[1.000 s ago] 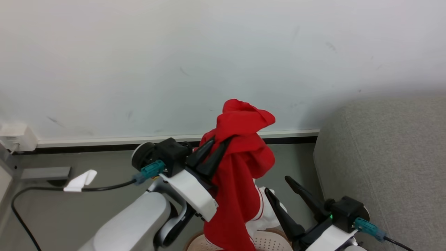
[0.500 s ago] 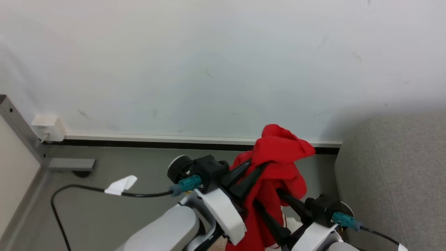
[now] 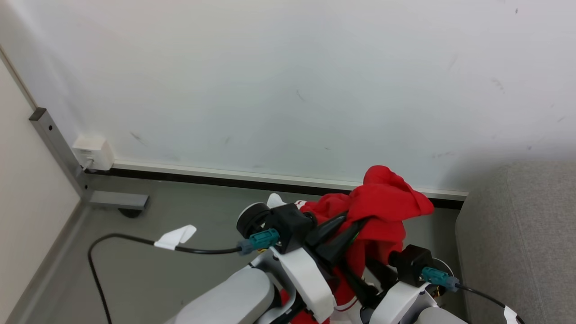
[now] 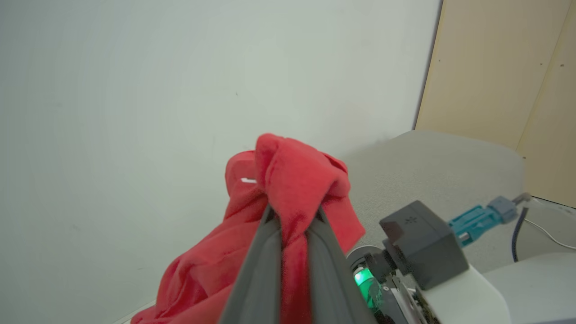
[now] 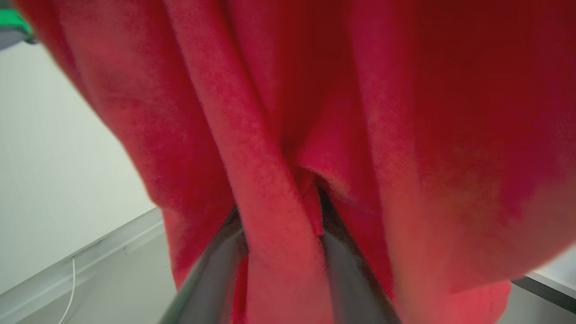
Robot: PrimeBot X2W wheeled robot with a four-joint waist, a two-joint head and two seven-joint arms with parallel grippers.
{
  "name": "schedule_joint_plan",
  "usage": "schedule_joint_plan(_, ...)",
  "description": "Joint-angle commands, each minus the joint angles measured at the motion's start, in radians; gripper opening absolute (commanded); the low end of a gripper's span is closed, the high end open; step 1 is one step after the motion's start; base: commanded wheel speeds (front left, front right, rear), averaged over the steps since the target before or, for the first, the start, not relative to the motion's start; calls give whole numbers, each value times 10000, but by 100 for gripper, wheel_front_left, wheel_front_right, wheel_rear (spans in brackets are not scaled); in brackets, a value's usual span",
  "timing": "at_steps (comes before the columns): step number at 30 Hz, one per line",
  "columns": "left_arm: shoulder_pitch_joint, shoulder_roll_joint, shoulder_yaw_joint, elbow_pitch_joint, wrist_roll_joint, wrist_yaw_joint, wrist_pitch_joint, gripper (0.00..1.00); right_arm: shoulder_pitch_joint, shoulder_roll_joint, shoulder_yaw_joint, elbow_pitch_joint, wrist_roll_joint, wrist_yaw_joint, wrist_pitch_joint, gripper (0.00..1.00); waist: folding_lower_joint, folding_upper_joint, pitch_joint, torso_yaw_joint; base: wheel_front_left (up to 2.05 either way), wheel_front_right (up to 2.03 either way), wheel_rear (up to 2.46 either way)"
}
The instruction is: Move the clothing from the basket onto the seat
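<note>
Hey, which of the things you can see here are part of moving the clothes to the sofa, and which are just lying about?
Part of the job:
red clothing, pinched in the left claw
right claw, a fold of fabric between its fingers
grey sofa

Just lying about:
black cable with its white tag
white wall socket
grey bracket on the floor

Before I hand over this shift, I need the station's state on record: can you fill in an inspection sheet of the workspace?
Surface: grey floor.
Job's things: red clothing bunched, held up; grey seat at the right.
Clutter: nothing seen.
Grippers: left gripper shut on the clothing; right gripper straddles a hanging fold, grip unclear.
Cables: black cable with a white tag crosses the floor to the left wrist.
Surroundings: white wall, socket box, beige panel at left.
</note>
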Motion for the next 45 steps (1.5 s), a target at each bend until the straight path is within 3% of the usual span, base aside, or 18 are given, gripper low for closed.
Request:
schedule_joint_plan(1,-101,16,60,7,-31,28,-84,0,-44,29,-34,-47,57,-21,0,0,-1,0,15,-1,0,0,0)
schedule_joint_plan(12,121,324,356,280,-282,261,-192,0,488,-138,-672,-545,91,-21,-2,0,-1,0,89,-134,0,0,0)
schedule_joint_plan(26,657,601,373,210,-466,469,-241,0,1532,-455,-2623,-2234,-741,-22,-2,0,-1,0,177,-539,0,0,0)
schedule_joint_plan(27,668,604,378,189,-467,482,-255,7,1553,-496,-2726,-2291,-804,-22,-2,0,-1,0,183,-600,0,0,0)
schedule_joint_plan(28,687,605,379,168,-479,498,-267,48,1573,-530,-2831,-2349,-874,-22,-2,0,-1,0,189,-668,0,0,0)
schedule_joint_plan(29,711,609,377,151,-491,491,-268,95,1594,-559,-2916,-2392,-918,-22,-2,0,-1,0,197,-741,0,0,0)
schedule_joint_plan(30,741,612,370,127,-512,484,-274,100,1614,-593,-3018,-2429,-970,-22,-2,0,-1,0,206,-821,0,0,0)
schedule_joint_plan(45,938,714,164,11,-498,504,-267,100,1466,-1201,-4282,-2883,-1463,-22,-2,0,-1,0,484,-2575,0,0,0)
